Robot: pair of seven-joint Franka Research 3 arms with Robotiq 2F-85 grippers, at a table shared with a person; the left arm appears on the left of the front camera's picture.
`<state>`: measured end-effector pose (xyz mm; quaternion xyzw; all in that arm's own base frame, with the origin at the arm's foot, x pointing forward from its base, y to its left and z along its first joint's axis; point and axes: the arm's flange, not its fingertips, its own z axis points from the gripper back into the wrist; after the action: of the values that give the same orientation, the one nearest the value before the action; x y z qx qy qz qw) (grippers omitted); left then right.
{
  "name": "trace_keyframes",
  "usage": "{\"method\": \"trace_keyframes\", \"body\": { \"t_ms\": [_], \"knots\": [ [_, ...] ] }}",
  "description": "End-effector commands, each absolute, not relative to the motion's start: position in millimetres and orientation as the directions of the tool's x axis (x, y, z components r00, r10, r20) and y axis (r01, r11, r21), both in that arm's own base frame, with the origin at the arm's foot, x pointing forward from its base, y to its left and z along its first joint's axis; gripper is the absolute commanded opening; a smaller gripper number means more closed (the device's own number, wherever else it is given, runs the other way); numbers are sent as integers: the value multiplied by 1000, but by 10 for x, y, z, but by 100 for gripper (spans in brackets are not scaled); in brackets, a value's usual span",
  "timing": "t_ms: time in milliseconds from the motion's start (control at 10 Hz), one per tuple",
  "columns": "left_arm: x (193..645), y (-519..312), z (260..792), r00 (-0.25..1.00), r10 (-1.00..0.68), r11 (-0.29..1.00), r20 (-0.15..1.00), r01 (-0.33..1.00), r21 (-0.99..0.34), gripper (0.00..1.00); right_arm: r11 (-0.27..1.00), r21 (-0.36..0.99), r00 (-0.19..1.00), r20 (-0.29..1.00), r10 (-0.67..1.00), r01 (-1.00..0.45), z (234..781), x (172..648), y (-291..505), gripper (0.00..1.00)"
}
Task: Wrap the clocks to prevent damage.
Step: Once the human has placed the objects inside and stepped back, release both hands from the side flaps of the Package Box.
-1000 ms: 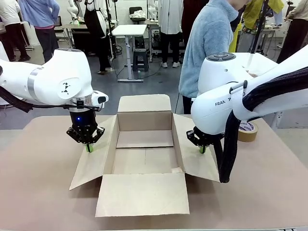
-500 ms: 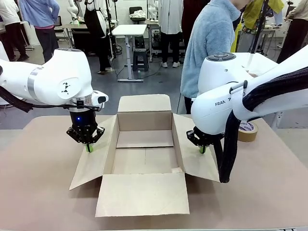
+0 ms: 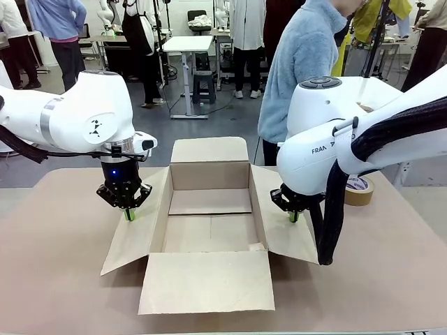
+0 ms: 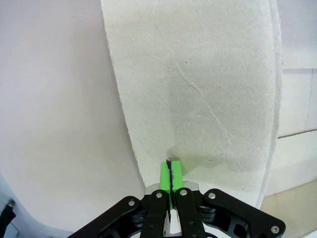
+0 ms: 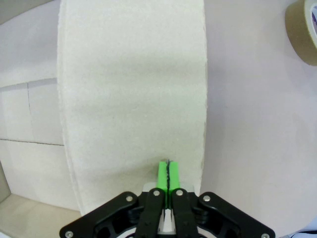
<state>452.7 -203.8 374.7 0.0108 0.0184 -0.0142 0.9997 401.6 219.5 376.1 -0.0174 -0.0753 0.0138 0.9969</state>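
- The left gripper (image 3: 128, 215) is pointing straight down with its green pads pressed together on nothing, its tip appearing to rest on the left side flap (image 3: 134, 237) of the open cardboard box (image 3: 209, 174).
- The right gripper (image 3: 293, 217) is likewise closed and empty, and is standing on the right side flap (image 3: 288, 236).
- Judging by this, both arms are pinning the flaps outward so the box is staying open for packing.
- To do this well, each tip should be pressing lightly and evenly near the flap's middle. That is enough to stop the flap springing up without creasing the cardboard or sliding the box across the table (image 3: 56, 279).
- Both arms should be holding still and keeping clear of the opening.
- Where the clocks are lying cannot be told from these views.
- A roll of brown tape (image 3: 359, 190) is sitting on the table beyond the right arm.
- Compared with a second ago, the grippers, flaps and box are sitting exactly as they were. The person in the pale blue fleece (image 3: 300, 63) at the far side is shifting stance very slightly.
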Motion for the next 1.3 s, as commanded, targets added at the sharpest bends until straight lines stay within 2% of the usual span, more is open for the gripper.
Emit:
{"method": "trace_keyframes", "body": {
  "t_ms": [0,1200],
  "knots": [
    [4520,-2031,3738,999,-30,999,-43,31,29,0,999,-42,989,145,30,-25,3753,4007,2197,1],
    [4520,-2031,3738,999,-30,999,-43,31,29,0,999,-42,989,145,30,-25,3753,4007,2197,1]
  ]
}}
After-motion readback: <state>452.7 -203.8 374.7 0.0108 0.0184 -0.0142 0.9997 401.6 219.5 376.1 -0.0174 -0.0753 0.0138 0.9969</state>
